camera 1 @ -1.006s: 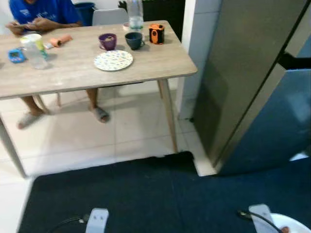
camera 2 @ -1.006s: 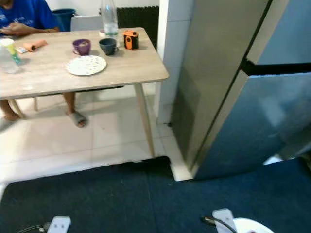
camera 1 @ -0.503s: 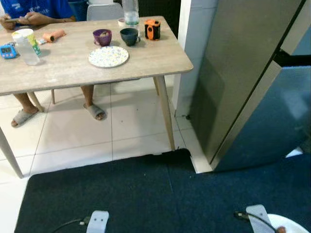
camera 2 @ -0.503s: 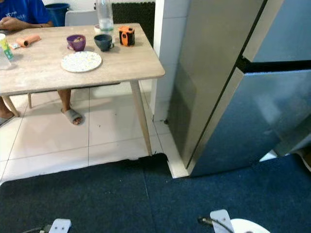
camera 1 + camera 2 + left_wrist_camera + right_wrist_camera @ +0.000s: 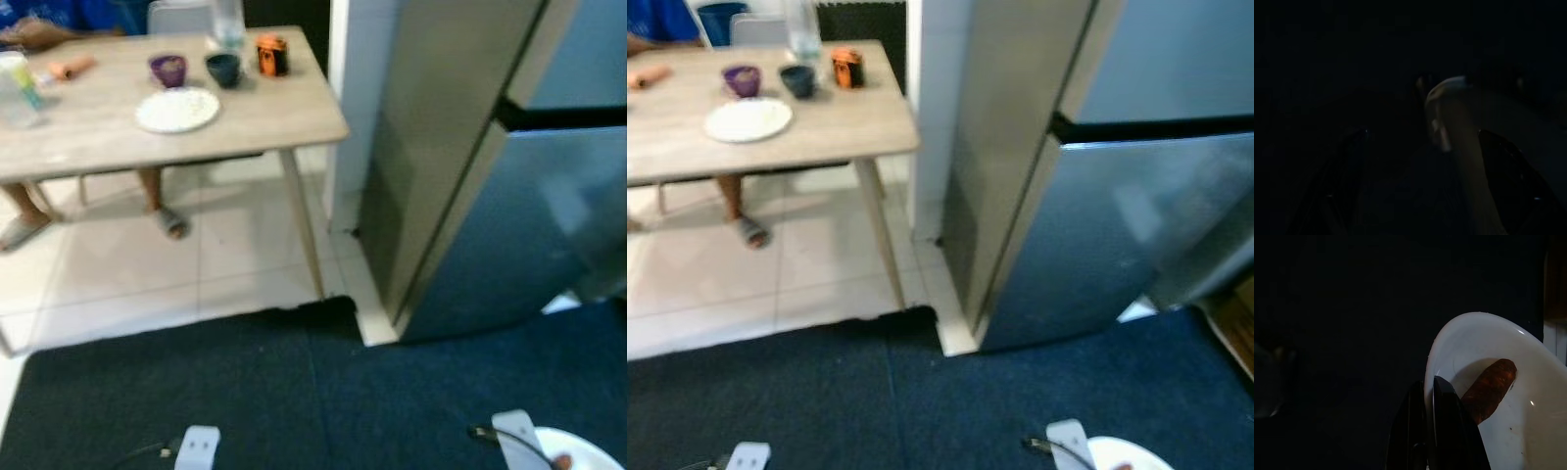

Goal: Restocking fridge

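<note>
The tall grey fridge [image 5: 1068,196] stands ahead on my right with its doors closed, a dark seam [image 5: 1156,125] running between the upper and lower door. My right gripper [image 5: 1427,382] is shut on the rim of a white plate [image 5: 1508,431] that carries a brown sausage [image 5: 1488,387]. That plate [image 5: 583,455] also pokes in at the lower right of the left eye view, low over the rug. In the dark left wrist view my left gripper [image 5: 1421,133] hangs with its fingers [image 5: 1347,166] spread apart and nothing gripped.
A wooden table [image 5: 245,122] at the far left bears a patterned plate [image 5: 177,109], two cups, a bottle and an orange object [image 5: 271,55]. A person sits behind it, feet on the white tiles. A white pillar [image 5: 926,108] adjoins the fridge. A dark blue rug [image 5: 294,392] lies underfoot.
The whole picture has slid left and blurred: the camera turned right, so the fridge takes up more of the view. Both arms swung along with the turn, the plate still held.
</note>
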Robot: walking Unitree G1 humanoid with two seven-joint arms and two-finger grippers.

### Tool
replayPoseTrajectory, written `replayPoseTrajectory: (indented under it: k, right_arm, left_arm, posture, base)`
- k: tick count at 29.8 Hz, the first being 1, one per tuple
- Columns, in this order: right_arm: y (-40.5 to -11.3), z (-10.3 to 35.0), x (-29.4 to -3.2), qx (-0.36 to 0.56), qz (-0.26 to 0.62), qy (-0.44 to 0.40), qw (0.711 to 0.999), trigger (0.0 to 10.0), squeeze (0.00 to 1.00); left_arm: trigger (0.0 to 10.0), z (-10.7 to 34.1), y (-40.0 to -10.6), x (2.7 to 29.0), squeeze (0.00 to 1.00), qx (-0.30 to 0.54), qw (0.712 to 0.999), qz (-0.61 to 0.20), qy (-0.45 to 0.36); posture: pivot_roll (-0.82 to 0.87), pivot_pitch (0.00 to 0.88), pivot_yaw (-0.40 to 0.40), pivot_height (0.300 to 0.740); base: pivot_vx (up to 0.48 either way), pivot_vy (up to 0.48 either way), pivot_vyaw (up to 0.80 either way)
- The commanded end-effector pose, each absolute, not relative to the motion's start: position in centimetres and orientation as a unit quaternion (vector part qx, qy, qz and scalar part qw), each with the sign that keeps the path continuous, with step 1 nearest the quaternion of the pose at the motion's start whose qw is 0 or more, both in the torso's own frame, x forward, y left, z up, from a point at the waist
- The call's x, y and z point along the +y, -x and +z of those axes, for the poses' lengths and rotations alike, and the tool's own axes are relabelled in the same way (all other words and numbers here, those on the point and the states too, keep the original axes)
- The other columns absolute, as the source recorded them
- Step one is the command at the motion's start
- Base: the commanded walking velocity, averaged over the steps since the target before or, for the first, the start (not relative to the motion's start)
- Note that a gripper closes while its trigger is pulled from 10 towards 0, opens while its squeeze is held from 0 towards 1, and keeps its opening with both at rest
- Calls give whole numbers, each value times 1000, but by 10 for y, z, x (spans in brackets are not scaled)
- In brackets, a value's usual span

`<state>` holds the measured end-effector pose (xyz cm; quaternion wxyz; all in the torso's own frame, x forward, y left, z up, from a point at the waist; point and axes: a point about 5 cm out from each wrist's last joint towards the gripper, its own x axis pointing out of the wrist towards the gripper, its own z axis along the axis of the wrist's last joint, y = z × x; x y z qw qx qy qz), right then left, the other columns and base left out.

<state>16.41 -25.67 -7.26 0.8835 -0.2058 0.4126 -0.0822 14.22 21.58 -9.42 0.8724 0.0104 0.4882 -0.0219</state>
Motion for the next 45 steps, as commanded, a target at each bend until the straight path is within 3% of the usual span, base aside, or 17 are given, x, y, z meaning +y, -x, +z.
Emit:
replayPoseTrajectory:
  k: [1, 23, 45]
  right_arm:
    - [-159, -73, -261, 419, -89, 207, 880, 10000, 0]
    - [-161, -73, -261, 417, -87, 208, 880, 10000, 0]
    - [-160, -74, -259, 418, -82, 205, 881, 10000, 0]
  left_arm:
    - [10000, -98, -133, 216, 0, 502, 864, -22, -7]
    - [10000, -98, -132, 215, 0, 501, 865, -19, -3]
    - [10000, -97, -137, 214, 0, 493, 870, -8, 12]
  posture:
    - [-70, 122, -7, 740]
    - [-72, 124, -6, 740]
    - [-73, 125, -6, 740]
  base:
    - [0, -435, 0]
    - [0, -421, 0]
    - [0, 0, 0]
